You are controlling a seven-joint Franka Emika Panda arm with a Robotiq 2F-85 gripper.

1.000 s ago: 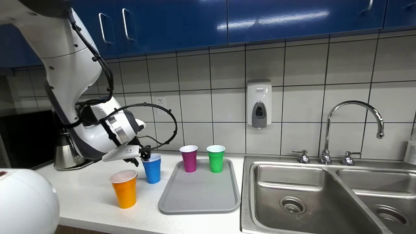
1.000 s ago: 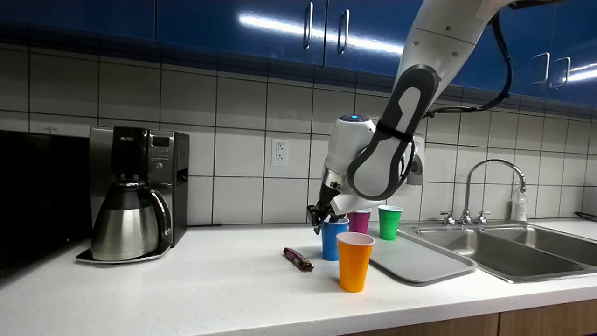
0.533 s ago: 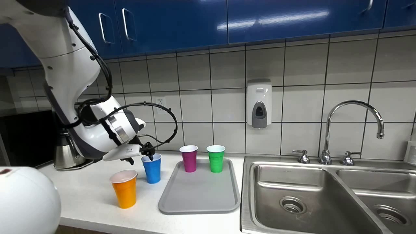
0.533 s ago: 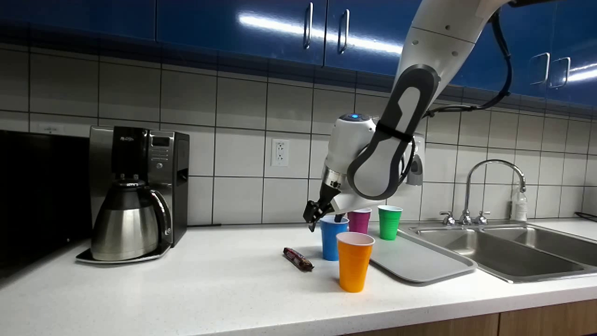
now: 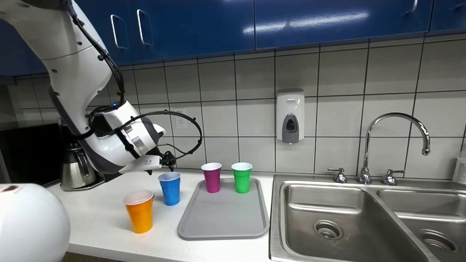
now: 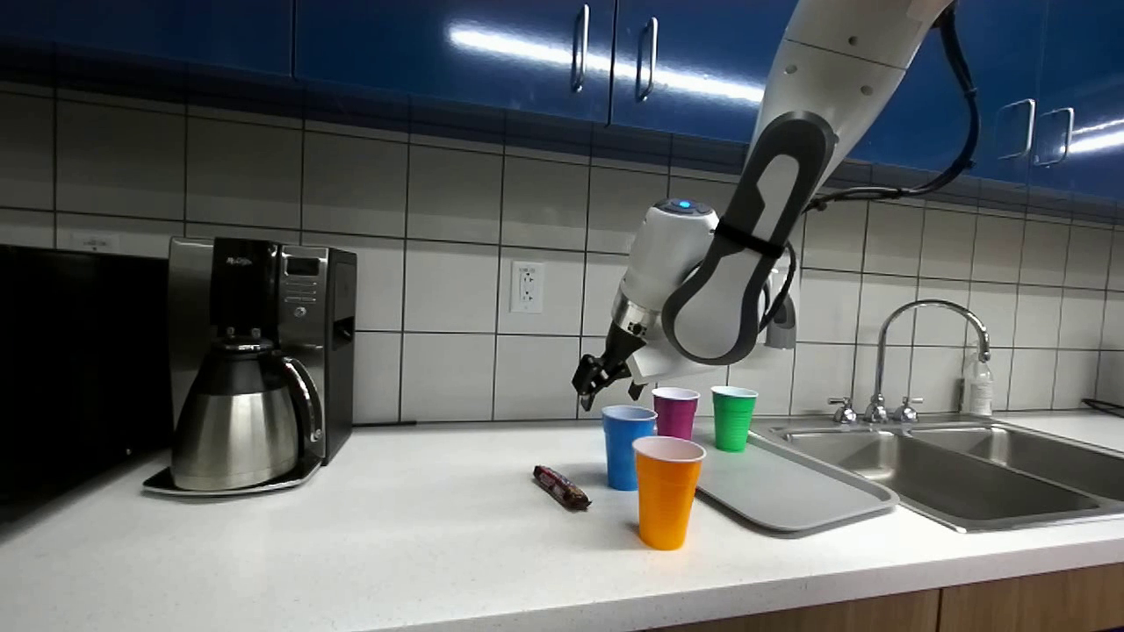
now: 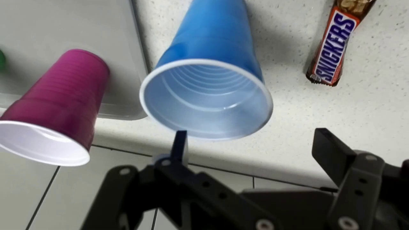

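Observation:
Above the blue cup, my gripper stands open with nothing between its fingers. In the wrist view the fingertips are wide apart, one of them overlapping the near rim of the blue cup. Exterior views show a gap between gripper and cup. The blue cup is upright on the counter and its inside looks empty. Close to it are an orange cup, upright, and a wrapped Snickers bar lying flat. A magenta cup and a green cup stand on the grey tray.
Beyond the tray is a steel double sink with a faucet. A coffee maker with its metal carafe stands against the tiled wall. Blue cabinets hang overhead, and a soap dispenser is on the wall.
The jaws have opened wider, and the gripper has risen off the blue cup, where a finger had been at or inside its rim. Cups, bar and tray have stayed put.

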